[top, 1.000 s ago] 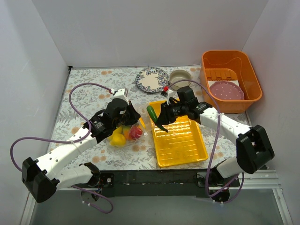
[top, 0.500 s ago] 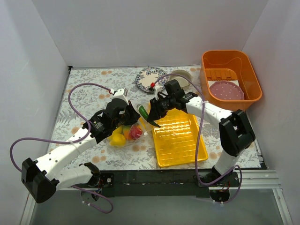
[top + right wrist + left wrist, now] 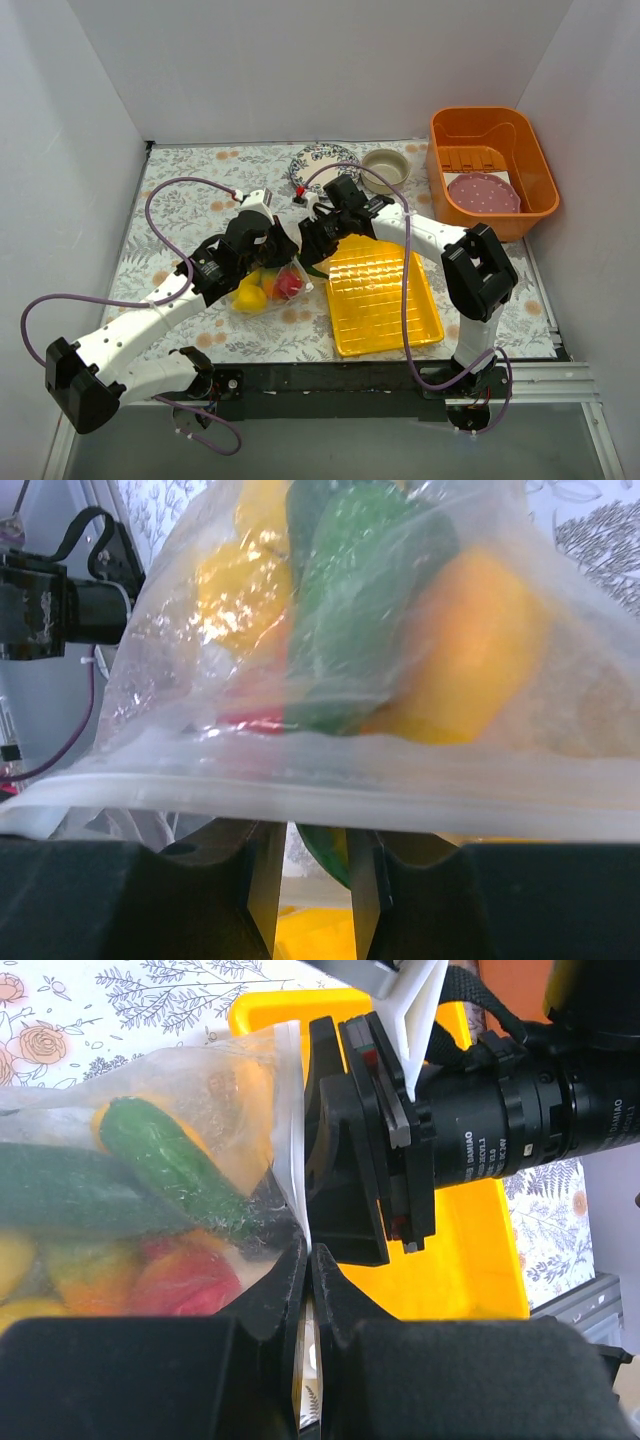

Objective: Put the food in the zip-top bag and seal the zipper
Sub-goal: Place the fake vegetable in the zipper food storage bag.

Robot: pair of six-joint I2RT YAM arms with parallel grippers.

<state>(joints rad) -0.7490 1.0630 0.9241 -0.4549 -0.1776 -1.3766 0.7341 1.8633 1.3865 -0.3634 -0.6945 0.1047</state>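
The zip-top bag [image 3: 272, 284] lies left of the yellow tray [image 3: 385, 300] with several pieces of the food inside: a green cucumber [image 3: 170, 1165], red [image 3: 185, 1280] and yellow pieces [image 3: 235, 580]. My left gripper [image 3: 310, 1257] is shut on the bag's mouth edge, pinching the pale zipper [image 3: 292, 1130]. My right gripper [image 3: 312, 243] is right at the bag's mouth. It is shut on the green chili [image 3: 331, 852], just below the zipper strip [image 3: 300, 802] in the right wrist view. The chili's tip shows in the top view [image 3: 318, 267].
A patterned plate [image 3: 318, 157] and a beige bowl [image 3: 385, 165] stand at the back. An orange basin [image 3: 530, 150] holding a pink plate [image 3: 483, 192] is at the back right. White walls close in the table on three sides.
My right gripper has carried the green chili left, from over the yellow tray's far end to the bag's mouth. The left arm and the bag have stayed put.
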